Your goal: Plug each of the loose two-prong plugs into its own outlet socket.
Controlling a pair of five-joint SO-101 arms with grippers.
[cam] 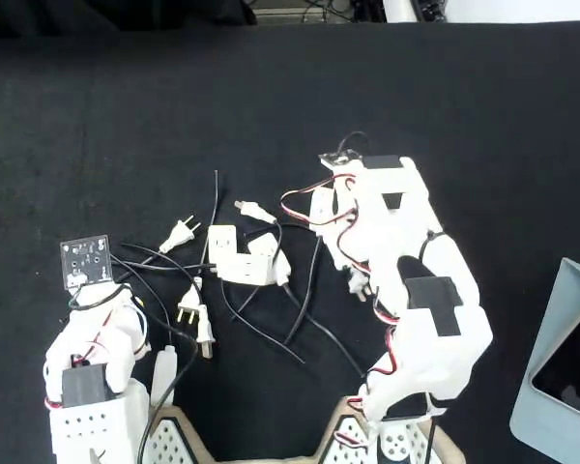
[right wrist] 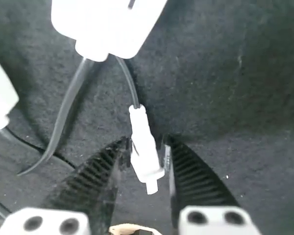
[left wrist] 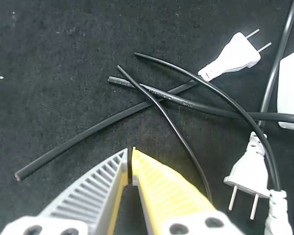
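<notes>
Black cable [left wrist: 172, 99] bears faint print, unreadable.

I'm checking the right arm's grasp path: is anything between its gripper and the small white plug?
Nothing visible does. The plug lies on the black cloth directly between the open fingers of the right gripper; its thin cord trails toward the outlet block.

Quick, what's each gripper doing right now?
Left gripper: closed.
Right gripper: open, a small white plug between its fingers, not clamped.
</notes>
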